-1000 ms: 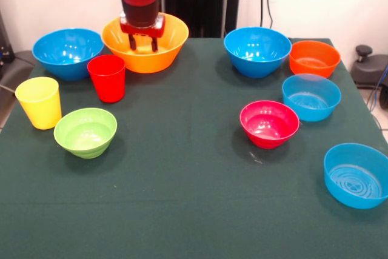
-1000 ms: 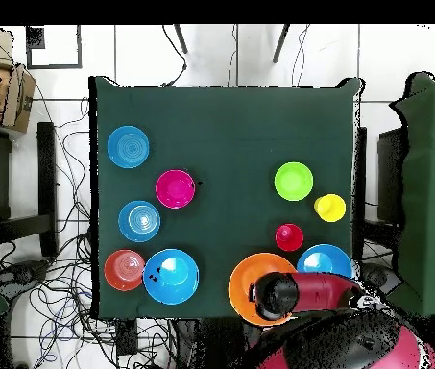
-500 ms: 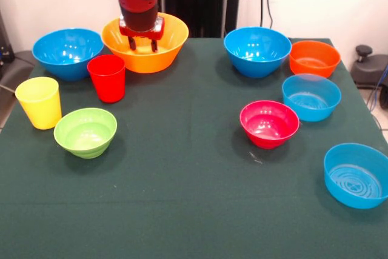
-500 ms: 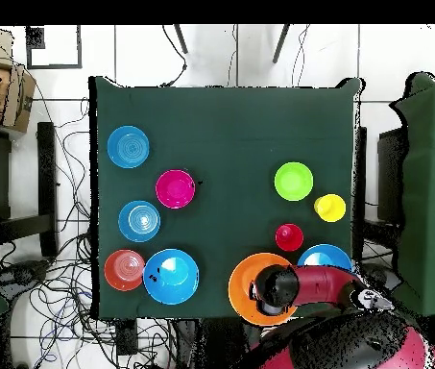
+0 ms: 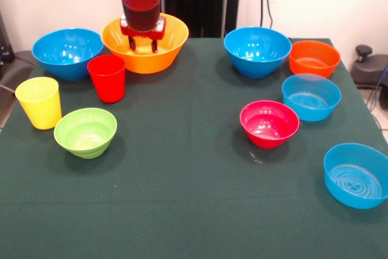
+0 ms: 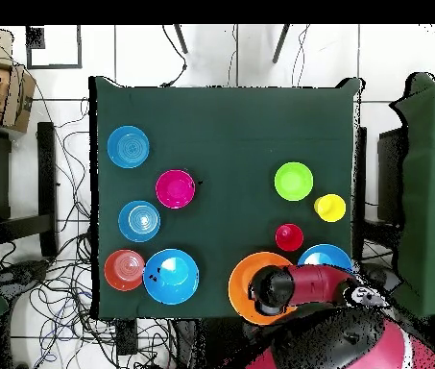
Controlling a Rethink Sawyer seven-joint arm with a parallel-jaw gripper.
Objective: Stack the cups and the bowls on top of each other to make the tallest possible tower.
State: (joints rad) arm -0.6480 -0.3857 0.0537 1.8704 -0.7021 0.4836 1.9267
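My gripper point(image 5: 142, 44) hangs open inside the big yellow-orange bowl point(image 5: 145, 62) at the table's far edge, with nothing between its fingers. From overhead the arm's wrist covers the gripper above that bowl point(image 6: 240, 288). The red cup point(image 5: 108, 78) stands just left of the bowl, and the yellow cup point(image 5: 39, 102) further left. A light green bowl point(image 5: 85, 131) and a deep blue bowl point(image 5: 66, 53) are close by. On the right are a deep blue bowl point(image 5: 257, 51), an orange bowl point(image 5: 313, 57), a pink-red bowl point(image 5: 268, 123) and two pale blue bowls point(image 5: 310, 96) point(image 5: 356, 175). No tower shows: every piece stands singly.
A dark green cloth point(image 5: 182, 198) covers the table. In the overhead view, cables point(image 6: 67, 221) run over the floor beside the table, and other green-covered tables point(image 6: 432, 192) flank it.
The gripper has stayed inside the big yellow-orange bowl. The cups and bowls have not moved.
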